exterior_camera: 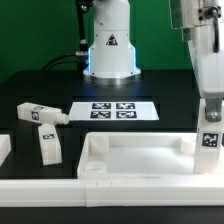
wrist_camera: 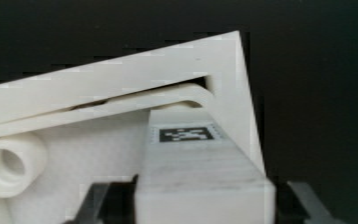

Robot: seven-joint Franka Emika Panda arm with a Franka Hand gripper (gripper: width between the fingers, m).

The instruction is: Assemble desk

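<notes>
The desk's white tabletop [exterior_camera: 140, 156] lies flat near the front, rim up, with a round corner socket [exterior_camera: 93, 169] showing. My gripper [exterior_camera: 211, 112] comes down at the exterior view's right and is shut on a white tagged leg [exterior_camera: 209, 138]. That leg stands upright at the tabletop's right corner. In the wrist view the leg [wrist_camera: 202, 165] sits between my dark fingers [wrist_camera: 105, 202], its tag facing the camera, over the tabletop's corner [wrist_camera: 140, 85]. A socket [wrist_camera: 7, 166] shows nearby. Two more legs [exterior_camera: 40, 114] [exterior_camera: 50, 146] lie loose at the left.
The marker board [exterior_camera: 112, 110] lies in the middle behind the tabletop. The robot's base [exterior_camera: 110, 50] stands at the back. A long white rail [exterior_camera: 110, 187] runs along the front edge. Another white part [exterior_camera: 4, 150] shows at the far left.
</notes>
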